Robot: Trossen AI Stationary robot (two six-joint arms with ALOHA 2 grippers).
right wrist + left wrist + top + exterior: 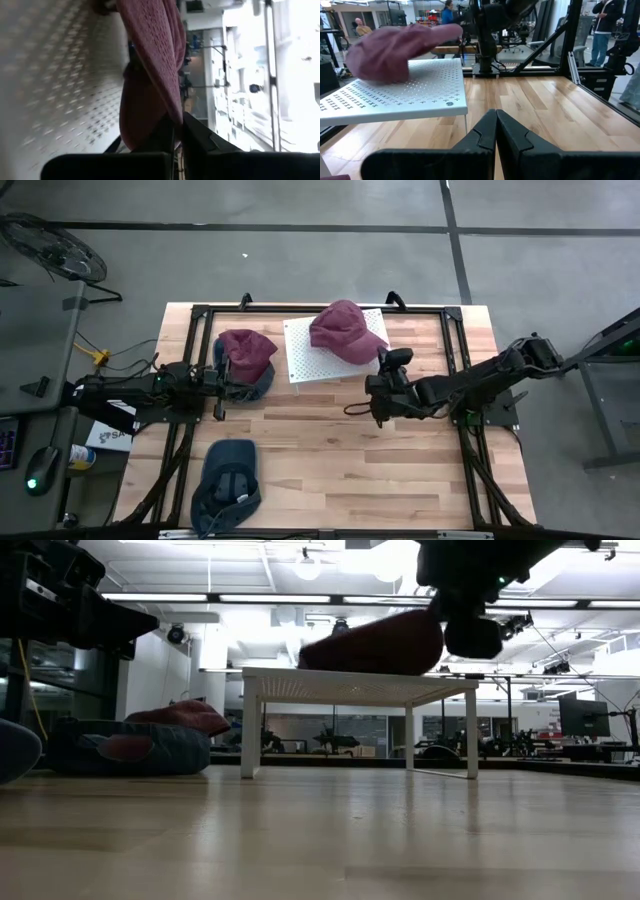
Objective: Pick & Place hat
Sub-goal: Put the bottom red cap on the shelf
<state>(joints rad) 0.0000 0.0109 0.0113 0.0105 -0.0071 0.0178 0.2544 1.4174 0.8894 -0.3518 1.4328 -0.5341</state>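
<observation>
A maroon hat (345,330) lies on a white perforated stand (305,360) at the table's far middle; it also shows in the low view (375,640) and the left wrist view (395,50). My right gripper (388,370) is at the hat's brim, on the stand's right side, fingers shut. My left gripper (222,385) is shut and empty, high over the table at the left, next to a second maroon hat (247,348) that rests on a blue hat (255,388). My right gripper pinches the edge of the maroon hat's brim (172,112) between its two fingers (200,135), coming level from the table's right side. The hat's crown (370,645) rests on the white stand.
Another blue hat (228,480) lies at the near left of the table. A black frame (455,340) runs round the work area. Bare wood lies between the stand and the near edge. People stand in the room beyond the table (605,25).
</observation>
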